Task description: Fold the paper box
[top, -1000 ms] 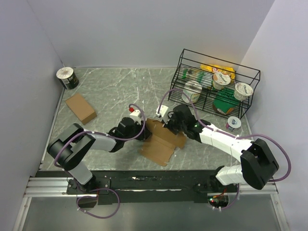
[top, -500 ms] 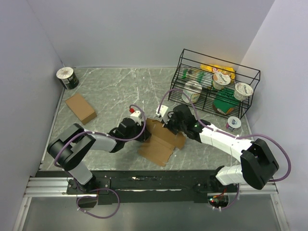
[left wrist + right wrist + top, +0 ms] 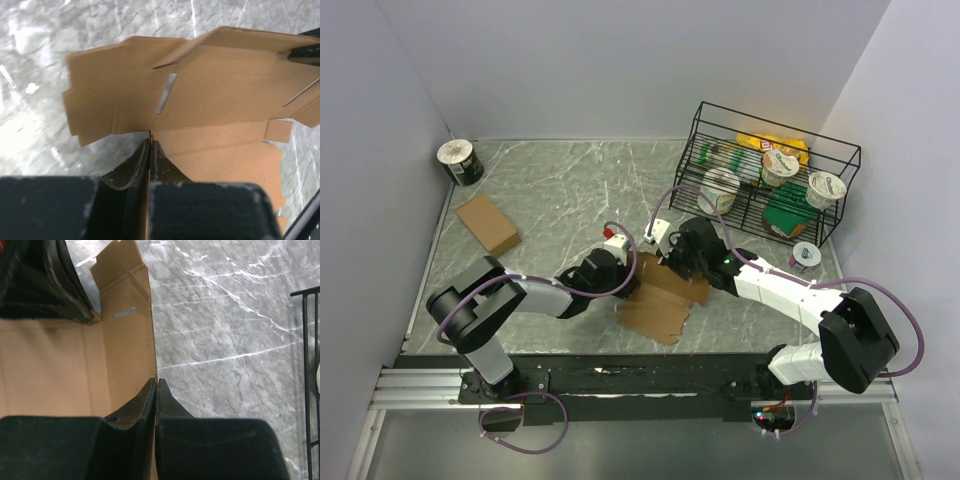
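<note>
Compared with a second ago, your left claw [image 3: 150, 145] sits further right, clenched on an edge of the paper box [image 3: 655, 312]; your right claw [image 3: 156, 382] pinches the opposite wall. Held between them, it looks light, thin and crease-prone: grip near folds.

Lab cell: plain walls [image 3: 620, 60] enclose marble table [image 3: 550, 190].

Soft, even overhead light fills my top view, with faint shadows on the grey marbled table [image 3: 550, 190]. My left wrist view shows white glare on the marble, a sharp brown cardboard paper box [image 3: 215, 95], and blurred black fingers [image 3: 125, 172] close up.
</note>
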You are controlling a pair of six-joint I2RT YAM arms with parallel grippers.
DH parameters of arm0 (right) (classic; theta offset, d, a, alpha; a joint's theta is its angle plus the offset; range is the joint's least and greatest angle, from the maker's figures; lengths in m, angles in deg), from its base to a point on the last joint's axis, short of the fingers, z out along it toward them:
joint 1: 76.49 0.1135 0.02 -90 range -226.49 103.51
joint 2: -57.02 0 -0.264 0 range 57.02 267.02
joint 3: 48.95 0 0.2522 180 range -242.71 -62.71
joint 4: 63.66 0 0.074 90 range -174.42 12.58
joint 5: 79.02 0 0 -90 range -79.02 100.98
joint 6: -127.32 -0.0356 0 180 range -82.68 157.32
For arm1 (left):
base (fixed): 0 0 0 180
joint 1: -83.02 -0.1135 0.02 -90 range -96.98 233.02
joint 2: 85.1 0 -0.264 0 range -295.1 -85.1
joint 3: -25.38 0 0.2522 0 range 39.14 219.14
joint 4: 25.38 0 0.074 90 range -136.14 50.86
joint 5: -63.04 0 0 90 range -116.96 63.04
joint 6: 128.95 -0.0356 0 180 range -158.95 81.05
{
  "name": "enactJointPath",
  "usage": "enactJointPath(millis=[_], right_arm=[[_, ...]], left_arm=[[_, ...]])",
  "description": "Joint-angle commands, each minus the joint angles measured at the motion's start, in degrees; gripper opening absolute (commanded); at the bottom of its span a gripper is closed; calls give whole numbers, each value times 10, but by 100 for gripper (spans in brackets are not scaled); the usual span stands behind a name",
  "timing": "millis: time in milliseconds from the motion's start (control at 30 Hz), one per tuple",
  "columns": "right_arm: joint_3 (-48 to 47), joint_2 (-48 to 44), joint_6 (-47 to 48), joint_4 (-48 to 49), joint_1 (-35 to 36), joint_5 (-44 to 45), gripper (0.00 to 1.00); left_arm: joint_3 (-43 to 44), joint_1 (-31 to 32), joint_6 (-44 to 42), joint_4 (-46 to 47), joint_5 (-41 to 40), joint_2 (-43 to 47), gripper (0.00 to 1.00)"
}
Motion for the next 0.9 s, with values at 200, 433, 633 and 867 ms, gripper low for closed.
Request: enactJointPath(millis=[200,433,633,867], right_arm=[[-21,-5,-14,27,7,-8,0],[27,-42,-17,64,40,21,0],[61,-61,-16,84,90,93,0],[102,-54,-11,151,163,241,0]], left_arm=[[70,69,57,-61,-81,-35,1],[50,64,53,-58,-79,7,11],[41,53,63,-37,-49,1,7],[12,42,87,16,-31,7,8]])
